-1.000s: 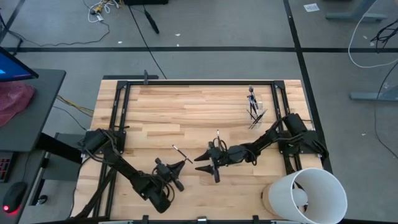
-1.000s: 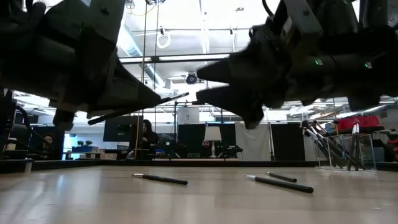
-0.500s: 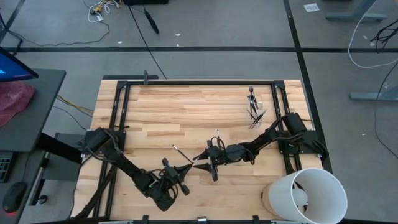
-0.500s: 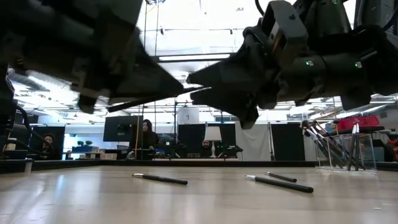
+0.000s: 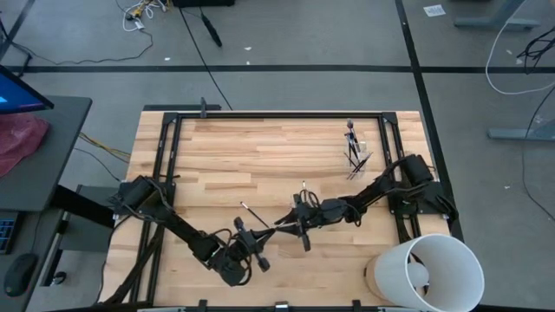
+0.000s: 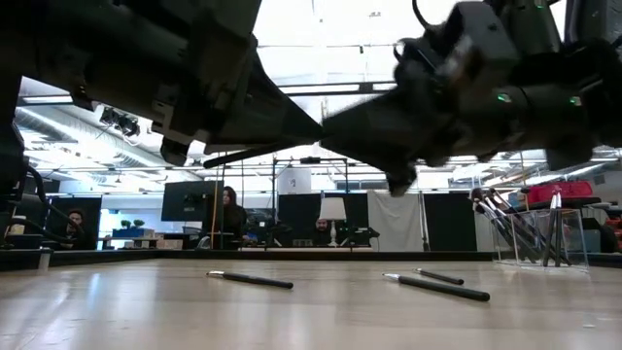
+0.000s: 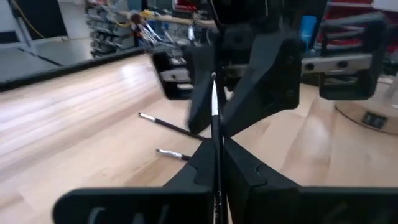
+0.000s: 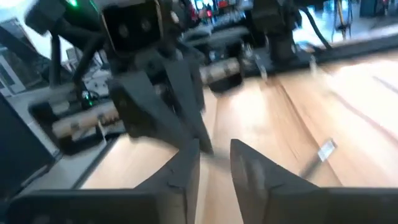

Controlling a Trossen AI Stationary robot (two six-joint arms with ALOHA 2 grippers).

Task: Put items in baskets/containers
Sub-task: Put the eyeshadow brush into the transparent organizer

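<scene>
- The brush (image 7: 214, 118) is clamped in the left gripper (image 5: 260, 232), held above the worktop (image 5: 260, 156) and well short of the cup (image 5: 355, 156), pointing at the right gripper (image 5: 282, 223).
- This looks like a handover: the right jaws stand apart, almost tip to tip with the left ones.
- To do it well, I'd say the right jaws should close firmly on the free end before the left lets go.
- Three more brushes (image 6: 251, 280) lie on the worktop, short of the cup, which already holds several.
</scene>
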